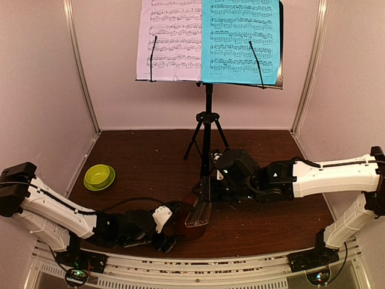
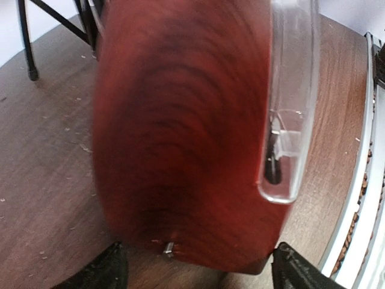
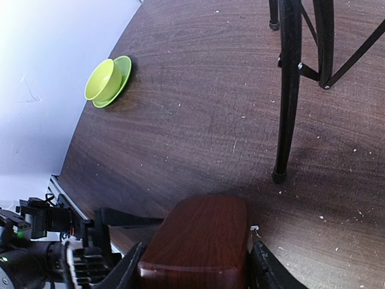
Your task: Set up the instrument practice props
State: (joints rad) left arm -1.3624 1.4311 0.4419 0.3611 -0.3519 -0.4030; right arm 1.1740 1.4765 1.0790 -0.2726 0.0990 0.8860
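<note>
Left claw [image 2: 198, 256] opening at small brown wooden pyramid metronome [image 2: 180, 132], near dark bench [image 2: 42, 180] front; right claw [image 3: 195, 256] straddled it (grip undeterminable). Hazard: opposed pulls could pop clear cover [image 2: 295, 90] loose.

No readable words, numbers or brands are showing anywhere. The white music sheet [image 1: 170, 39] and the cyan music sheet [image 1: 240, 41] are carrying only printed staves of notes, and any title is probably too small to read. The metronome [image 2: 180, 138] is showing plain wood.
</note>
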